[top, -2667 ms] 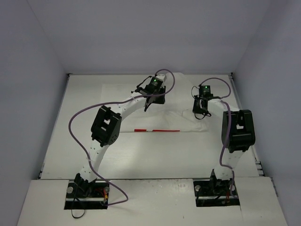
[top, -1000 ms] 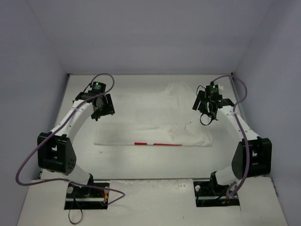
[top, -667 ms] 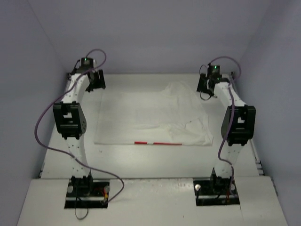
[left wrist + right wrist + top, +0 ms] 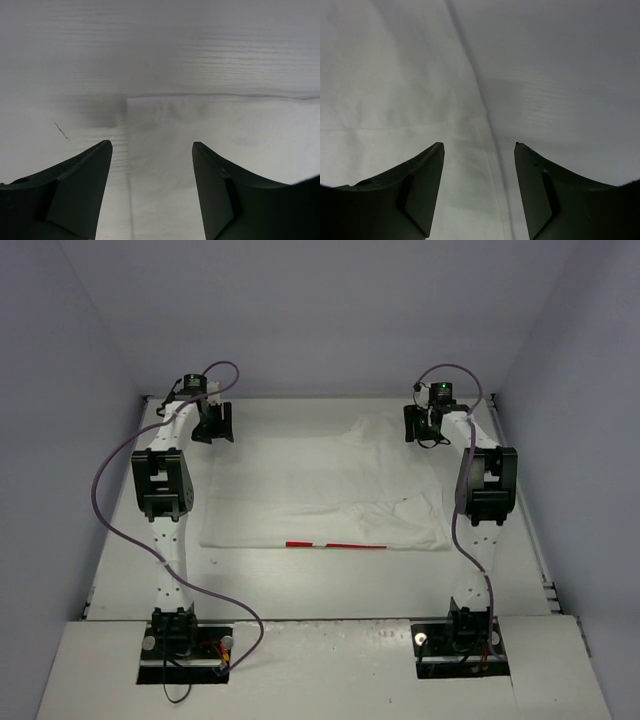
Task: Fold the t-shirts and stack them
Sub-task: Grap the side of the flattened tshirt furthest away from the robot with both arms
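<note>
The white t-shirt (image 4: 320, 480) lies spread on the table (image 4: 300, 585), with a thin red strip of its print (image 4: 335, 545) showing along its near edge. My left gripper (image 4: 214, 434) hangs over the shirt's far left corner. In the left wrist view the left gripper (image 4: 152, 145) is open, with that corner of the shirt (image 4: 225, 140) lying flat below and nothing between its fingers. My right gripper (image 4: 418, 430) hovers at the far right edge. It is open too (image 4: 479, 145), and the shirt's hemmed edge (image 4: 395, 90) runs beneath the gap.
Grey walls close in the table at the back and on both sides. Both arms stretch far forward, with their black elbow blocks (image 4: 160, 485) (image 4: 485, 485) standing beside the shirt. Purple cables loop off each arm. Bare table (image 4: 150, 45) lies beyond the shirt's far edge.
Both arms have swung outward and reached to the shirt's far corners, then come in slightly. The shirt lies as it did a second ago.
</note>
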You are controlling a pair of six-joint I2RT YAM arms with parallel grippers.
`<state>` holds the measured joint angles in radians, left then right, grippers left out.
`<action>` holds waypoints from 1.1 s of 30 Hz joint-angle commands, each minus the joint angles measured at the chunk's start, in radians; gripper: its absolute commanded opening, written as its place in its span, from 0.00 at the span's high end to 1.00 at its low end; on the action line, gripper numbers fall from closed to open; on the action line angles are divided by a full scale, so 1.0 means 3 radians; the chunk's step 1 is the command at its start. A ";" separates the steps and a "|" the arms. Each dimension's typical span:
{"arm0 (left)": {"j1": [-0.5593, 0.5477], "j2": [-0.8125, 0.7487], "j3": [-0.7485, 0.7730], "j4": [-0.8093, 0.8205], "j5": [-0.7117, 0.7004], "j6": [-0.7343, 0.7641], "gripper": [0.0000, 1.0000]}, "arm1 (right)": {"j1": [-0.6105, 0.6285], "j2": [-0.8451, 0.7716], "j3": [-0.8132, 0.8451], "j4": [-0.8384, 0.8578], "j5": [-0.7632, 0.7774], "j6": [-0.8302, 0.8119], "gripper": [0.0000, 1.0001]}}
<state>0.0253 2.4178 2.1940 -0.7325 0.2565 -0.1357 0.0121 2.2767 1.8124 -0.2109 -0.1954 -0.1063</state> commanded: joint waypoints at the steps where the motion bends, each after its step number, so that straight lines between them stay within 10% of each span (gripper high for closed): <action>1: 0.0033 -0.0026 0.0178 0.0059 0.0083 0.0074 0.39 | -0.0025 0.0184 0.0339 0.0069 -0.0165 -0.0170 0.43; 22: 0.0033 0.0010 0.0127 0.0058 0.0091 0.0088 0.39 | -0.0020 0.0316 0.0191 0.0069 -0.0174 -0.0177 0.70; 33: 0.0033 -0.0001 0.0155 0.0057 0.0133 0.0082 0.39 | -0.0025 0.0172 0.0037 0.0069 -0.0184 -0.0147 0.58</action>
<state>0.0265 2.4538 2.1994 -0.7292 0.2733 -0.1261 0.0125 2.3733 1.8571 -0.1009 -0.2517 -0.1589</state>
